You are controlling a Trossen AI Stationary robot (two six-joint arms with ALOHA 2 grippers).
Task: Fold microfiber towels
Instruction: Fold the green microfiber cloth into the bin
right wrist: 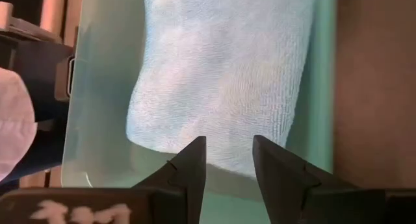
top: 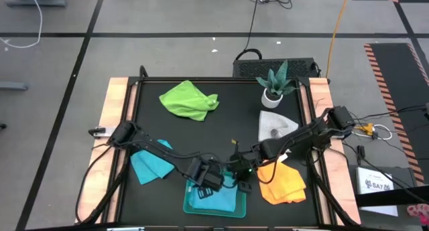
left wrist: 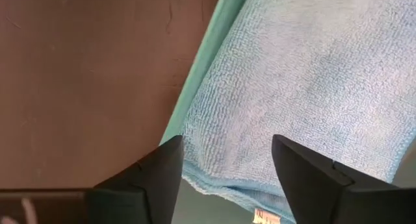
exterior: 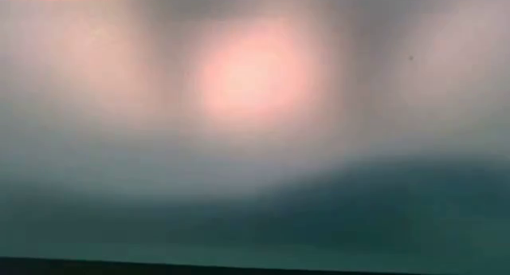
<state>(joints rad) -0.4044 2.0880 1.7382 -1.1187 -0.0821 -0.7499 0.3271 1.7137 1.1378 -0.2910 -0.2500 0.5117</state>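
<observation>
On a black counter [top: 221, 134], both dark arms meet over a teal tray [top: 191, 203] at the near edge, where a folded turquoise towel [left wrist: 312, 74] lies, with the left claw [left wrist: 224, 169] spread apart and the right claw [right wrist: 229, 162] parted, neither gripping the cloth.

A folded turquoise towel [right wrist: 221, 81] lies in the teal tray [right wrist: 104, 87], the right gripper's [right wrist: 229, 160] fingers parted just above its edge.

Turquoise towel [left wrist: 312, 74] nubby looped microfiber cloth, teal tray [right wrist: 104, 87] smooth semi-glossy plastic, bench [top: 221, 134] matt black top, pale wood edges
</observation>
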